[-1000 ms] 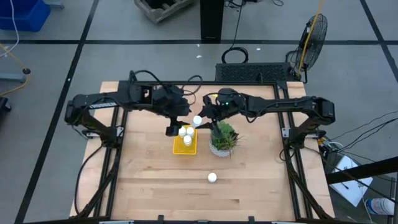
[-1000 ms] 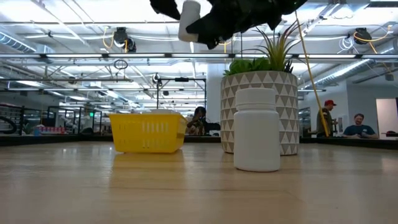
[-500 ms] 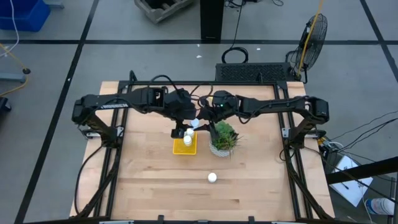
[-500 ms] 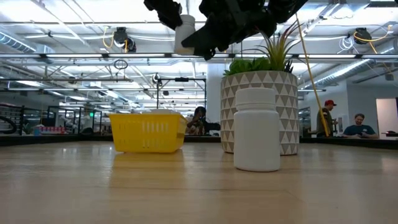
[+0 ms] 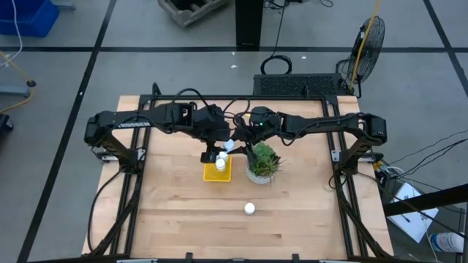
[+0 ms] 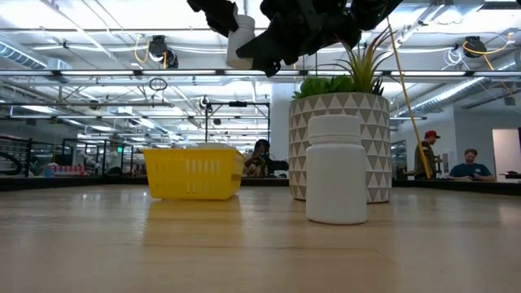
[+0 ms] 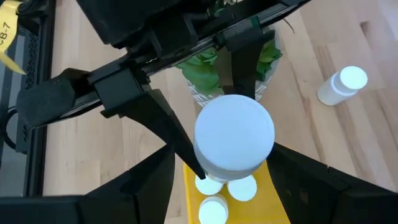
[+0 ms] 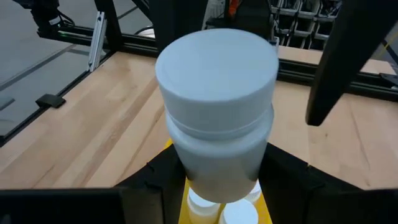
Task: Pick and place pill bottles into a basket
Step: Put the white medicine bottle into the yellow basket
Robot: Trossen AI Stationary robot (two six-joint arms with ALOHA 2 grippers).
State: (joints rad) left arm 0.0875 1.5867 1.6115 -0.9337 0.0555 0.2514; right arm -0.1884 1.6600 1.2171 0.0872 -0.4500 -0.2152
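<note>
Yellow basket (image 5: pixel 217 169) sits on the wooden table (image 5: pixel 175 212) just beside the potted plant (image 5: pixel 262 162), with three pill bottles (image 7: pixel 227 193) already inside. Right hand (image 5: pixel 235 141) is clenched on a fourth bottle (image 8: pixel 216 112) up above the basket. Left hand (image 5: pixel 213 148) hangs right next to it, fingers apart and empty. Fifth bottle (image 5: pixel 249 209) stands alone nearer the front edge.

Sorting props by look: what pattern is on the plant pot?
White and grey triangles on the pot; clearest in the low view.
</note>
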